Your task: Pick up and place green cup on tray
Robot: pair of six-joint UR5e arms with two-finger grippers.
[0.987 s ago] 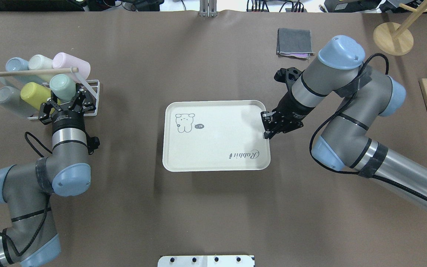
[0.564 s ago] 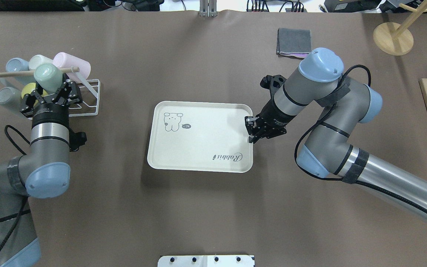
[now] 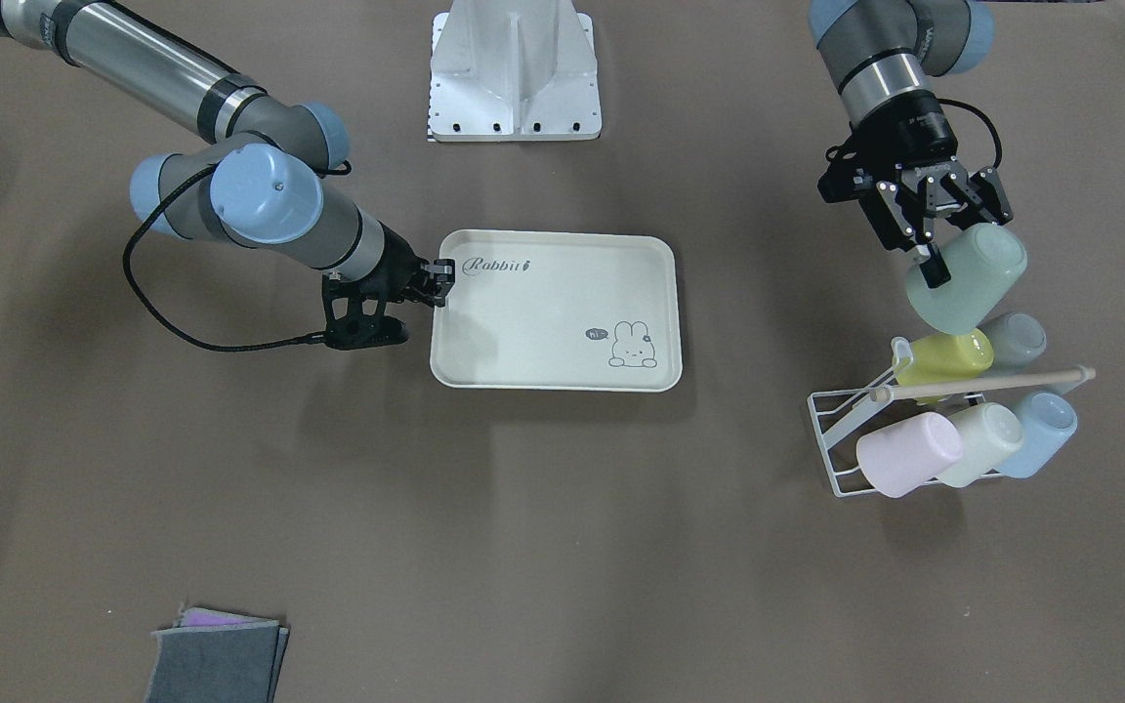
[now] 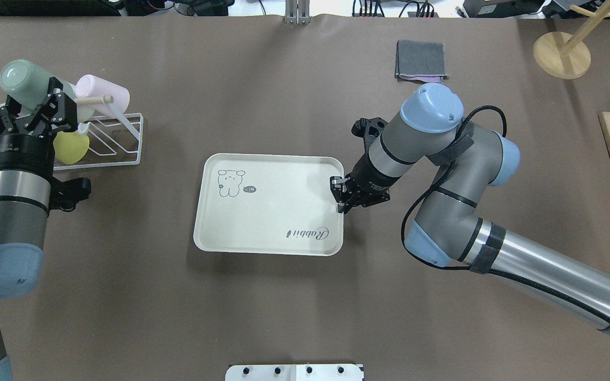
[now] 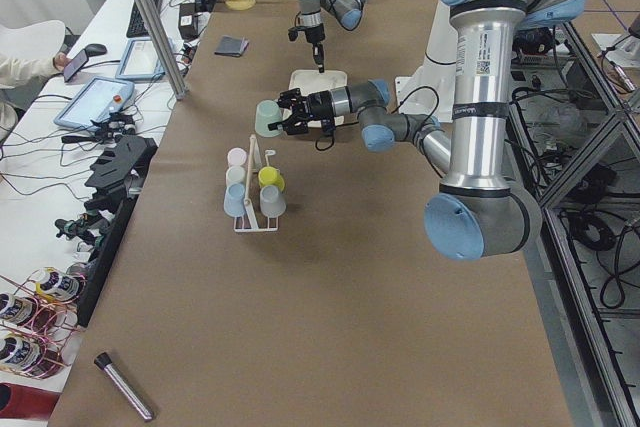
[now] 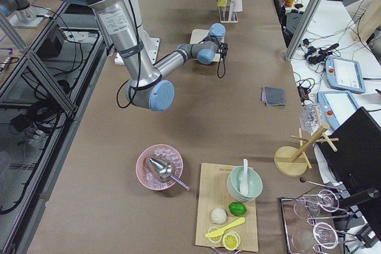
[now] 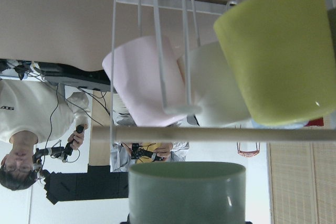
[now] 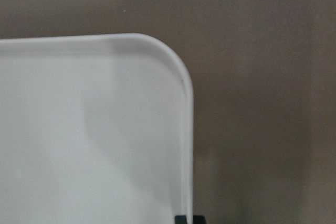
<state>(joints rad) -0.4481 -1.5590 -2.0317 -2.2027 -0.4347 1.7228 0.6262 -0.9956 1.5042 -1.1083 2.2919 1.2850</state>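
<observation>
Overhead exterior, near to far: tray point(image 4: 268, 211) flat on tabletop point(image 4: 284, 307), right claw point(image 4: 340, 197) pinched on its rim. Left claw point(image 4: 34, 106) clamped on green cup point(image 4: 19, 78), held sideways above wire rack point(image 4: 125, 138), well apart from tray. Step: carry. Next, likely: cross over, turn cup upright, lower inside rim, release.

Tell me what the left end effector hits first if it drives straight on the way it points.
Probably nothing. The left end effector, shut on the pale mint-green plastic cup, points roughly level, above the wooden rod of the white wire rack. The way looks free, though clearance over that rod is unclear.
</observation>
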